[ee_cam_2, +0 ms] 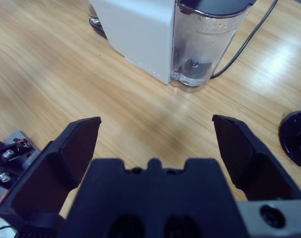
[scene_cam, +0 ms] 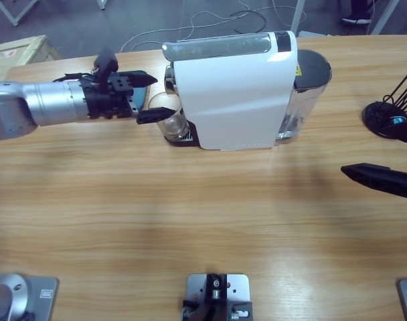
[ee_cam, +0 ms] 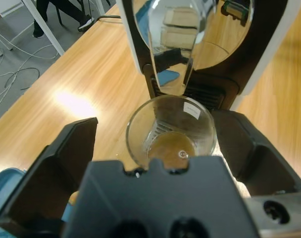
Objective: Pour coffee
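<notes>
- Standing under the machine's spout, the glass already holds a shallow pool of coffee, so I'd judge the brewing is done.
- Pouring is not yet done: the glass sits on the drip tray at the machine's front and nothing has lifted it.
- The left gripper is at that front end, jaws spread wide, one on each side of the glass and neither touching it; closing on it looks like the next step.
- The right gripper hangs over bare table well away from the machine's tank end, jaws apart, holding nothing.
</notes>
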{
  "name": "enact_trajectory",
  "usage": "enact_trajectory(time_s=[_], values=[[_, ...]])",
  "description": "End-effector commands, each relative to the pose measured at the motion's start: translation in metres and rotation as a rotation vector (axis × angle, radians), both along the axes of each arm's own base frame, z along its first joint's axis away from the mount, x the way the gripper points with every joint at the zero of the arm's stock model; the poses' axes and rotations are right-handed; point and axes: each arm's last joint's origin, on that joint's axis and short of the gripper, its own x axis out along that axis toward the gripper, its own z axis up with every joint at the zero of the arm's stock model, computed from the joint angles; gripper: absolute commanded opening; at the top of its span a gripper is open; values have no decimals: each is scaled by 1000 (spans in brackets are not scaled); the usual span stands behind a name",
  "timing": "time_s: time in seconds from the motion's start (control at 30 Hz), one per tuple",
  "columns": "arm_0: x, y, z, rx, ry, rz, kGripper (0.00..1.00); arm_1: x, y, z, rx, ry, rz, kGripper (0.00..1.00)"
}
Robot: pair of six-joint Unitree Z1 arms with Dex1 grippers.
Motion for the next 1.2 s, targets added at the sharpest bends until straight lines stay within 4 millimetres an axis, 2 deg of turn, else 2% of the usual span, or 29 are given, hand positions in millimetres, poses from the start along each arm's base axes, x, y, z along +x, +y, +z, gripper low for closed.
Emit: enact_trajectory(time_s=[0.03,0.37,0.4,0.5,0.57,0.6,0.7,0.73,0.9,1.0,1.2], values=[[-9,-2,-31,31,99,-21,991,0,2,-13,-35,30,23,1000],[-6,-4,-34,35,94,-10,965,0,2,-14,-34,29,23,1000],[-5,-5,-34,32,93,-13,913,0,3,-14,-34,28,23,1000],[-3,-7,-34,25,94,-24,556,0,3,-14,-34,28,22,1000],[-2,-8,-33,25,95,-24,440,0,2,-14,-33,27,21,1000],[-1,-8,-33,27,97,-22,422,0,2,-14,-33,26,22,1000],[-1,-8,-33,28,98,-22,29,-1,1,-13,-28,23,22,1000],[-1,-8,-33,29,98,-23,0,-1,1,-13,-26,21,22,1000],[-1,-7,-33,31,91,-19,0,-2,0,-12,-22,17,22,1000],[-7,2,-28,16,59,-5,0,-3,-1,-12,-19,13,22,1000],[-11,31,11,-38,-35,93,0,-4,-2,-12,-15,10,22,1000]])
